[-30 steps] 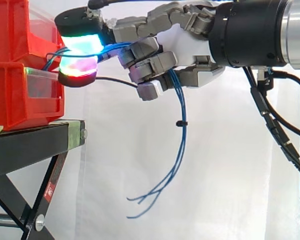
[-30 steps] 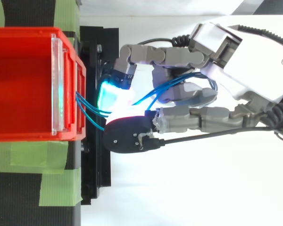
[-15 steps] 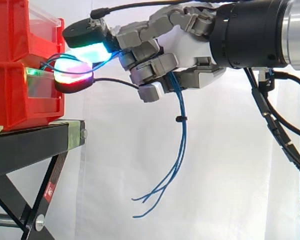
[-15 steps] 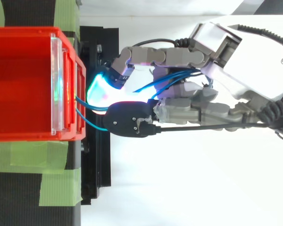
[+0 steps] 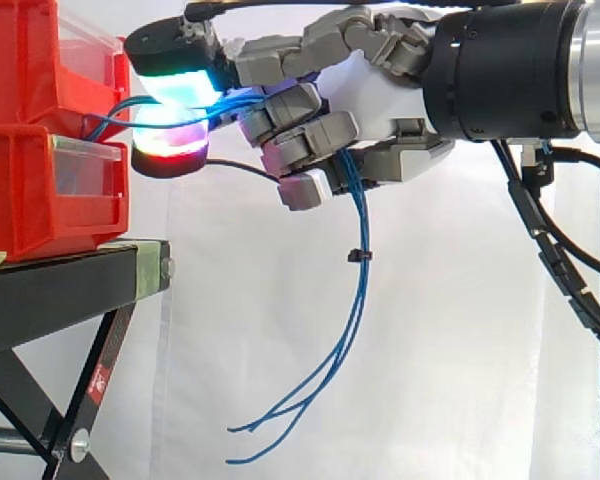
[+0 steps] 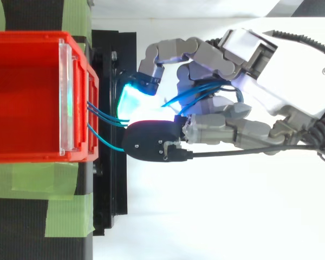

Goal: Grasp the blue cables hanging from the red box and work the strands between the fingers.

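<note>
Just off the box front, the hand (image 5: 372, 92) was seen clenched on the cables (image 5: 361, 290). The strands were pinched between two glowing pads (image 5: 175, 88) and threaded on through the curled fingers behind them. Against half a second before, the pads had been drawn back from the box (image 5: 40, 190), so that a clear gap was left where they had almost touched it, and they had been raised a little. From above, the upper finger was found curled more tightly. The strands were left spanning the gap from box to pads, while the loose ends below the tie (image 5: 358, 256) had swung toward the stand (image 5: 70, 285). It was judged that the strands were being worked between the fingers by a back-and-forth stroke, with the grip kept. Too long a pull, it was thought, might drag them out of the box.
</note>
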{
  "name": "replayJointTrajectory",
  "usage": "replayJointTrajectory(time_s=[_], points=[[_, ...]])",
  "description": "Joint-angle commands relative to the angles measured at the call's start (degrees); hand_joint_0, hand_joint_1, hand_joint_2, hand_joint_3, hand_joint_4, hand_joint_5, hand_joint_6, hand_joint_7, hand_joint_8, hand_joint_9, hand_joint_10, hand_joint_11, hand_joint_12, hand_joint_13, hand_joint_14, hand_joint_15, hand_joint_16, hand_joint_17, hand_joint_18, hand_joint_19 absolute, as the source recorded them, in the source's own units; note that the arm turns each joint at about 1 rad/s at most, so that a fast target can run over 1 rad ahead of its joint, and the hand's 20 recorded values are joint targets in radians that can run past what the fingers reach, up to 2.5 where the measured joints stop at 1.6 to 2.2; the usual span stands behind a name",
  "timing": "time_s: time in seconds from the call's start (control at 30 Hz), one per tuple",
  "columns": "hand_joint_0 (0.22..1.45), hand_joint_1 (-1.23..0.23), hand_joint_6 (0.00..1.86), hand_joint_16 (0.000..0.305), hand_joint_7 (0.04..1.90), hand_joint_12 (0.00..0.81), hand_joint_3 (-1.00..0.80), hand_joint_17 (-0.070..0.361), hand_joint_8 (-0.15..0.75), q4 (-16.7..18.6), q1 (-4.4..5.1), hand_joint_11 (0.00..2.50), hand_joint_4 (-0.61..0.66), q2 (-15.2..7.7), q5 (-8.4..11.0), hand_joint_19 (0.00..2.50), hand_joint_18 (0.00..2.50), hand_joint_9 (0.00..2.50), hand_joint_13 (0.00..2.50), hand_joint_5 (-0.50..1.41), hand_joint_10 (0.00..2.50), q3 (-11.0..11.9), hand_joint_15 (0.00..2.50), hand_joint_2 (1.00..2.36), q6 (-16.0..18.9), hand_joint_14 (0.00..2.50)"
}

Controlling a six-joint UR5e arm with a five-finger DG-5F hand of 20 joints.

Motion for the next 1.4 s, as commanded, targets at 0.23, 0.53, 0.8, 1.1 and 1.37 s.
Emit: replayJointTrajectory(time_s=[0.23, 0.53, 0.8, 1.1, 1.37], points=[[1.25, -0.62, 0.0, 0.045, 1.55, 0.418, -0.07, 0.102, 0.376, 0.21, 0.03, 2.46, 0.23, 0.0, -0.02, 1.28, 1.37, 0.67, 1.0, 0.63, 2.5, 0.0, 1.32, 1.01, 0.11, 2.5], [0.9, -0.75, 1.07, 0.045, 1.12, 0.418, -0.07, 0.102, 0.376, 0.39, 0.03, 2.46, 0.3, 0.0, -0.02, 1.28, 1.37, 0.67, 1.0, 0.07, 2.5, 0.0, 1.32, 1.01, 0.11, 2.5], [0.89, -0.7, 1.5, 0.045, 1.13, 0.418, -0.12, 0.102, 0.376, 0.39, 0.03, 2.46, 0.16, 0.0, -0.02, 1.28, 1.37, 0.67, 1.0, -0.02, 2.5, 0.0, 1.32, 1.01, 0.02, 2.5], [1.3, -0.69, 1.44, 0.045, 1.33, 0.418, 0.04, 0.102, 0.376, 0.21, 0.03, 2.46, 0.12, 0.0, -0.02, 1.28, 1.37, 0.67, 1.0, 0.15, 2.5, 0.0, 1.32, 1.02, 0.11, 2.5], [0.8, -0.68, 1.36, 0.045, 1.3, 0.418, -0.77, 0.102, 0.376, 0.21, 0.03, 2.46, 0.28, 0.0, 0.07, 1.28, 1.37, 0.67, 1.0, 0.08, 2.5, 0.0, 1.32, 1.01, 0.11, 2.5]])
